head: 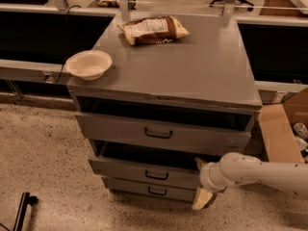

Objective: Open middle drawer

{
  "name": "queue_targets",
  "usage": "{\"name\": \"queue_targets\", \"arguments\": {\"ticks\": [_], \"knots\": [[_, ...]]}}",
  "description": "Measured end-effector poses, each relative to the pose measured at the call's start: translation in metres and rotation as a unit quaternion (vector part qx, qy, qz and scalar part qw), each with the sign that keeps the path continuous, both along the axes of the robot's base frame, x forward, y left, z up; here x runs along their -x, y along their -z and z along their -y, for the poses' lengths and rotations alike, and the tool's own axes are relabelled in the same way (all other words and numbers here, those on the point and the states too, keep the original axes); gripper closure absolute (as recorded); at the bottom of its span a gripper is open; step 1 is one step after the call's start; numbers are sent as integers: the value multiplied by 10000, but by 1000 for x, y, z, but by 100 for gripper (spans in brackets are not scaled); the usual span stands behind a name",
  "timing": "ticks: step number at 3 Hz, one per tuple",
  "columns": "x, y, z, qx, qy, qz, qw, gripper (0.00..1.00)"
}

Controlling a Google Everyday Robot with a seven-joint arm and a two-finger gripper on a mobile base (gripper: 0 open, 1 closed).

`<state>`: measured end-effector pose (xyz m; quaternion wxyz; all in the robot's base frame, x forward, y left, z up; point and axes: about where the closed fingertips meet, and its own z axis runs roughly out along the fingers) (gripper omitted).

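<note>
Reach was made from the right: the white arm (pixel 262 172) was stretched in low past the cabinet's corner, so that the gripper (pixel 200 181) was set against the right end of the middle drawer (pixel 139 170), well away from its small black bar handle (pixel 157 175). The two pale fingers (pixel 202 198) were seen spread apart, one tip at the upper edge of the drawer front and the other pointed down past its lower edge. Nothing was seen clamped between them. The drawer was found between the taller top drawer (pixel 120 126) and the narrow bottom drawer (pixel 130 186). A dark gap was shown above its front, so it was judged to be pulled partly out already. The side approach was judged to be a way of catching the front's edge rather than the handle.

On the grey cabinet top (pixel 202 71) a white bowl (pixel 89 64) was set at the left front corner and a crumpled snack bag (pixel 153 29) near the back. The cabinet was stood on a speckled floor (pixel 43 162), with a cardboard box (pixel 281 129) just beside it on the right and dark low benches (pixel 38 37) behind.
</note>
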<state>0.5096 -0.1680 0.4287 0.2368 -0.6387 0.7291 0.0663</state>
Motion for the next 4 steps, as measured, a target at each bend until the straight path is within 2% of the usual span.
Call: {"name": "queue_targets", "arguments": {"ticks": [1, 2, 4], "knots": [[55, 15, -9, 327, -195, -111, 9992, 0], [49, 11, -10, 332, -208, -50, 9992, 0], [19, -15, -15, 411, -311, 289, 9983, 0]]}}
